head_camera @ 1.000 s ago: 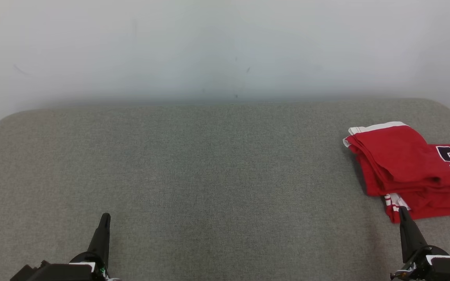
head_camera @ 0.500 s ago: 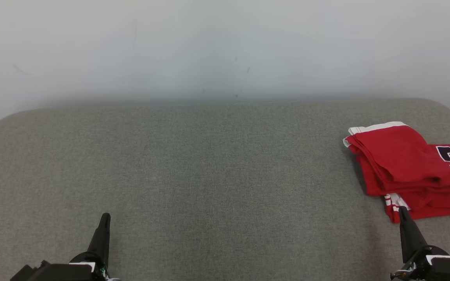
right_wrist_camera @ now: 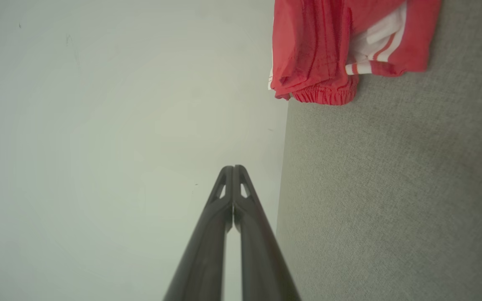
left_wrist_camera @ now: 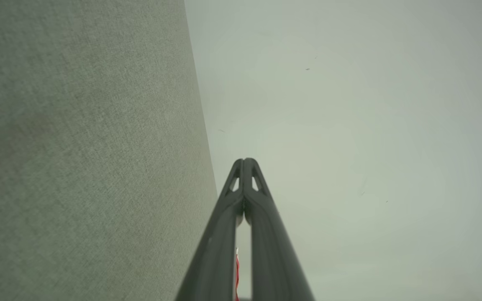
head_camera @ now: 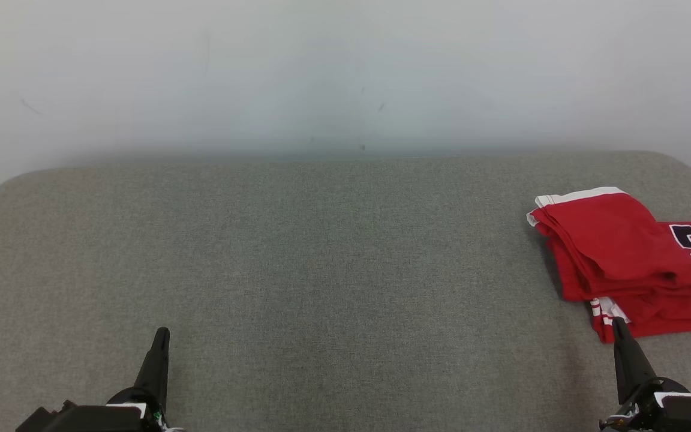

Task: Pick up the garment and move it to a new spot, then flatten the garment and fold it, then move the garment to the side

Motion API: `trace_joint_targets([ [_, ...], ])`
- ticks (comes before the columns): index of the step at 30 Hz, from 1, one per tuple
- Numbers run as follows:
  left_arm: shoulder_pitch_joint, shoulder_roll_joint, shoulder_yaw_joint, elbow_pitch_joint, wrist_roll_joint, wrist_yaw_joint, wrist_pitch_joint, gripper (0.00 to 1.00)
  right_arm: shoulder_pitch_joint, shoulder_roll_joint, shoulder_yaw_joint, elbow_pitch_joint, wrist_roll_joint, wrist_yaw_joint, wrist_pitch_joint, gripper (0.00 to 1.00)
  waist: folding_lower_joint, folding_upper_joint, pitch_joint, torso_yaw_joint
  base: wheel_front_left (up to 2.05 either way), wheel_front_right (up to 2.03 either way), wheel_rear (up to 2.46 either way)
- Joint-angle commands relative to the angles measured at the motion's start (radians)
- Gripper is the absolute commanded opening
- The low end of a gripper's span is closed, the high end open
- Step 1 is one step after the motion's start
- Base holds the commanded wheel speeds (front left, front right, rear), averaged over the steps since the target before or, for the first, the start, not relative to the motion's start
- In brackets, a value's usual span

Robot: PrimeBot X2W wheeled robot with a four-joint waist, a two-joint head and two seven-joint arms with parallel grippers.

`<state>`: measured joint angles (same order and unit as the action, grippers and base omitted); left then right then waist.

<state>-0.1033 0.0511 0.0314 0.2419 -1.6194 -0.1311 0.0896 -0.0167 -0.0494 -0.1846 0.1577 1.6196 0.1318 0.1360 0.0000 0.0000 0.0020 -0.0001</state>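
The garment [head_camera: 621, 252] is red with white trim and a dark printed number. It lies folded at the right edge of the grey padded surface [head_camera: 321, 252]. In the right wrist view the garment [right_wrist_camera: 329, 46] sits at the top, beyond the fingertips. My right gripper [head_camera: 617, 324] is shut and empty at the lower right, its tip just short of the garment's near corner. My left gripper [head_camera: 162, 332] is shut and empty at the lower left, far from the garment. Both wrist views show the fingers pressed together, left gripper [left_wrist_camera: 244, 161], right gripper [right_wrist_camera: 233, 168].
The grey surface has rounded far corners and ends against a pale wall [head_camera: 345, 72]. A wide stretch of bare fabric lies between the two grippers.
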Motion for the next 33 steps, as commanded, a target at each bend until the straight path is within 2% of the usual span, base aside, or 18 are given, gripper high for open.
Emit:
trace_joint_targets([
  [1, -0.009, -0.002, 0.001, -0.003, -0.005, 0.001, 0.001, 0.0, -0.003, -0.002, -0.002, -0.002, 0.003, -0.002, 0.002, 0.0, 0.0, 0.0, 0.0, 0.0, 0.0, 0.0, 0.0],
  [33, -0.008, -0.002, 0.001, -0.003, -0.005, 0.001, 0.0, 0.0, -0.003, -0.002, -0.001, -0.002, 0.003, -0.002, 0.001, 0.0, 0.0, 0.0, 0.0, 0.0, 0.0, 0.0, 0.0],
])
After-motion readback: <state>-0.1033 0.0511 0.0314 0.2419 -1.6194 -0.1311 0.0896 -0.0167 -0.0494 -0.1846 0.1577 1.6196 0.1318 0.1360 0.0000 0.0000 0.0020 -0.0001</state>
